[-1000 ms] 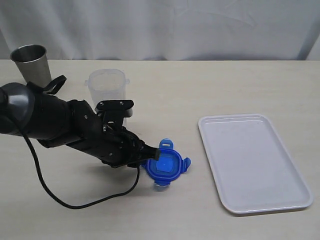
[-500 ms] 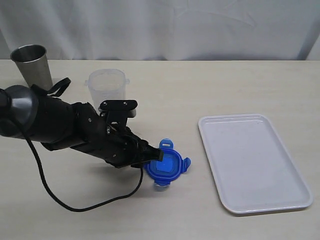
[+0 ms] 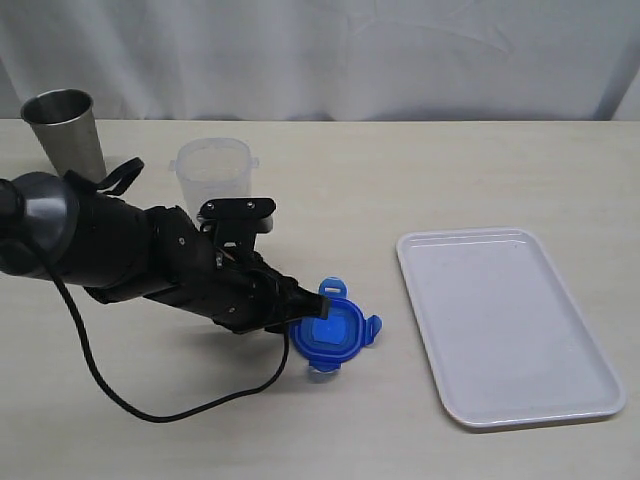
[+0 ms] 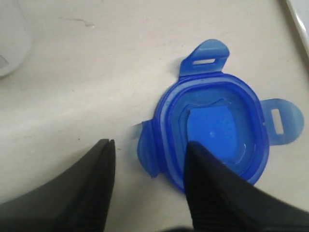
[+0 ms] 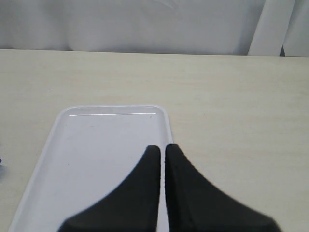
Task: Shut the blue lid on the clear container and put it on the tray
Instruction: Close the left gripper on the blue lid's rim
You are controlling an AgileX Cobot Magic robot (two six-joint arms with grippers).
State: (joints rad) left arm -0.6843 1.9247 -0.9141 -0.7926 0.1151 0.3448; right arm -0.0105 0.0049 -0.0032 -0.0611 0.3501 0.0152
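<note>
The blue lid (image 3: pixel 332 334) lies flat on the table with its flaps spread out, left of the tray (image 3: pixel 560 400). My left gripper (image 3: pixel 308 311) is low at the lid's left edge and open. In the left wrist view its gripper (image 4: pixel 150 144) straddles the rim of the lid (image 4: pixel 217 96): one finger is over the lid's inside, the other over bare table, with a gap to the near flap. The clear container (image 3: pixel 213 172) stands upright and uncovered behind the left arm. My right gripper (image 5: pixel 162 146) is shut and empty, facing the tray.
A steel cup (image 3: pixel 65 125) stands at the far left behind the arm. A black cable (image 3: pixel 150 412) loops on the table in front of the left arm. A white curtain hangs behind the table's far edge.
The left arm has shifted slightly right toward the lid. The lid, container and tray stay where they were, and the jaws have not changed width.
</note>
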